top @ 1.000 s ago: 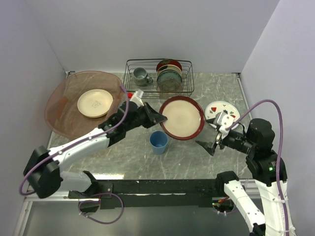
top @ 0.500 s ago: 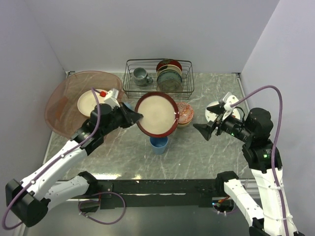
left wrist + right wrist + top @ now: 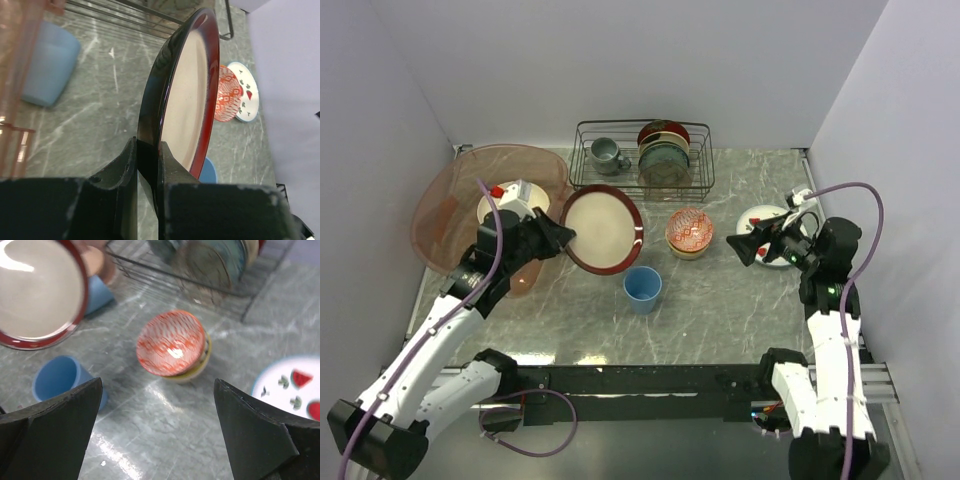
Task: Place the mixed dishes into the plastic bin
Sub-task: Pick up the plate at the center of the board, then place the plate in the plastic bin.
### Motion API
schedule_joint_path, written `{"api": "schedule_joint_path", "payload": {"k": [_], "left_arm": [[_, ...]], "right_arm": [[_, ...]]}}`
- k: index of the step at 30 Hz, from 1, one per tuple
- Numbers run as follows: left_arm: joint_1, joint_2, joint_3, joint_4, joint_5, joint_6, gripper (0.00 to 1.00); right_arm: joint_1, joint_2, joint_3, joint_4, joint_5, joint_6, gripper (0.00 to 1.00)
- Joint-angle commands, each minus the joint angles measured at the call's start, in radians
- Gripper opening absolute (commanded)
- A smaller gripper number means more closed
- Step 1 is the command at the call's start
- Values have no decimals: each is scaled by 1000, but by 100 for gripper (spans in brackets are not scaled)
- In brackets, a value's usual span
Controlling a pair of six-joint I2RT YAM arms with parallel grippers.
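Blue cup [image 3: 642, 288]: upright on the counter, nearest me; light and hard, I'd take it across the lip
My left hand [image 3: 560, 237]: pinching the rim of the dark red plate [image 3: 603, 228], held tilted on edge above the counter, just beside the plastic bin [image 3: 440, 200]
Plate's handling: stiff, glazed, likely slippery and breakable; an edge pinch may let it swing
My right hand [image 3: 742, 247]: spread wide, holding nothing, near the white plate [image 3: 295, 390]
Red-patterned bowl [image 3: 689, 230]: nested on another bowl; I'd grip one wall
Bin: far left, thin plastic, probably flexes

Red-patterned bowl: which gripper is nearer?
Right. The right gripper sits open just right of the red-patterned bowl; the left gripper, clamping the dark red plate, is farther left.
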Motion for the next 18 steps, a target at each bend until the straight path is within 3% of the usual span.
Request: {"api": "schedule_joint_path", "payload": {"k": [1, 7, 12, 18], "left_arm": [[89, -23, 103, 171, 63, -1, 1], [274, 34, 86, 249, 193, -45, 1], [457, 105, 55, 388, 375, -162, 1], [598, 201, 48, 519, 477, -275, 1]], "right_arm": [[-73, 8, -37, 144, -73, 45, 100], [-73, -40, -53, 131, -44, -11, 100], [-73, -32, -49, 119, -30, -20, 100], [-73, -12, -41, 107, -38, -17, 100]]}}
